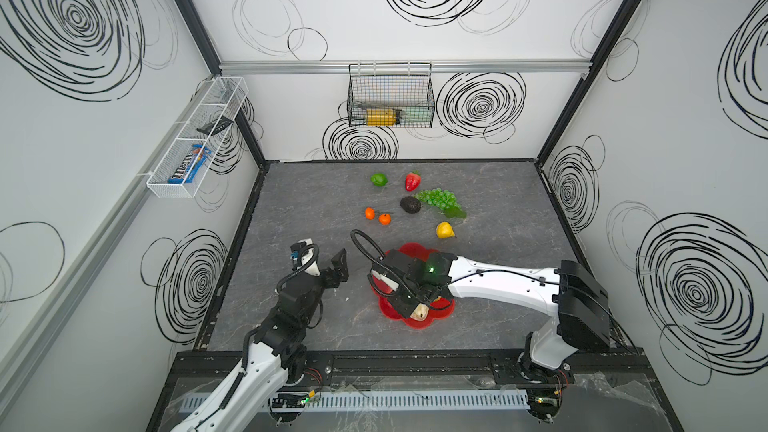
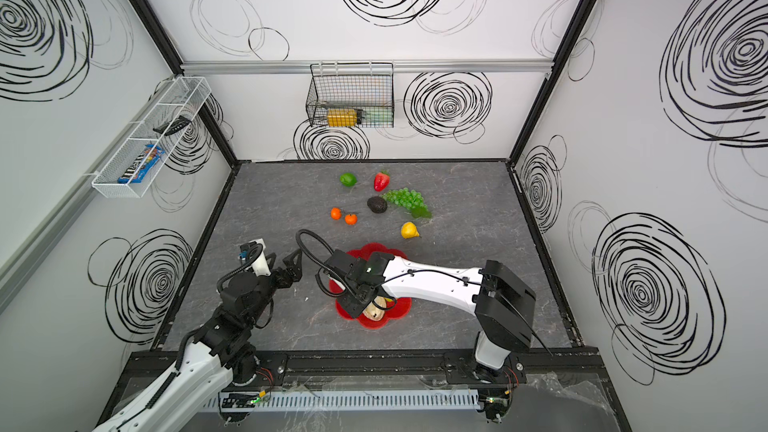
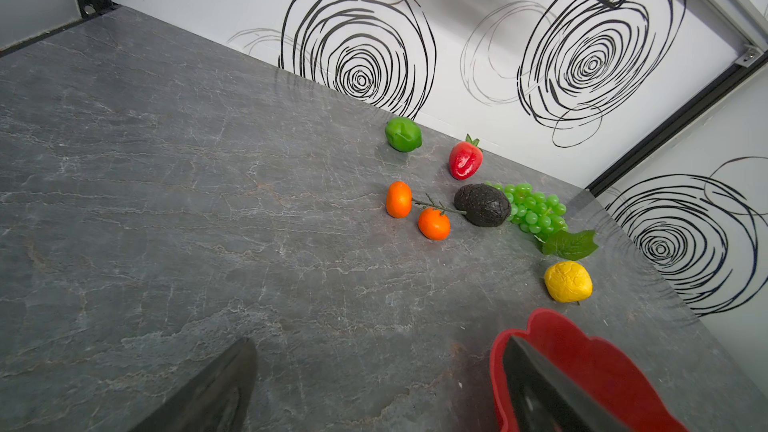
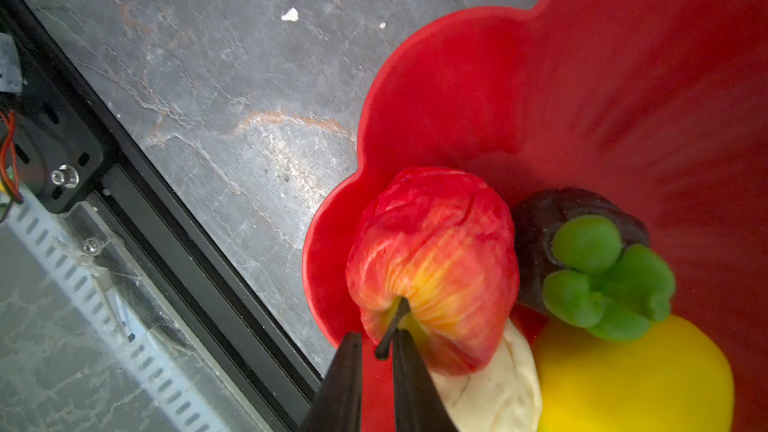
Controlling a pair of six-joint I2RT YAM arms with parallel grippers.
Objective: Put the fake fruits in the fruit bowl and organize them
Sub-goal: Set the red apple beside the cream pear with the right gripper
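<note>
**Right gripper part open by apple stem over fruit bowl**

Right gripper (image 4: 376, 361) is part open by the red apple's stem inside the fruit bowl (image 4: 540, 89). In both top views, its arm is hiding the bowl's middle; the left gripper (image 1: 337, 268) is hanging spread beside the bowl, and the lemon (image 1: 444, 230) and avocado (image 2: 377, 205) are lying beyond it.

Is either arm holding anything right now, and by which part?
The right gripper is part open and empty by the red apple's dark stem, over the red bowl. The left gripper is open and empty.

Red bowl (image 1: 415, 322), part-filled w/ fruits (image 4: 432, 268)
</note>
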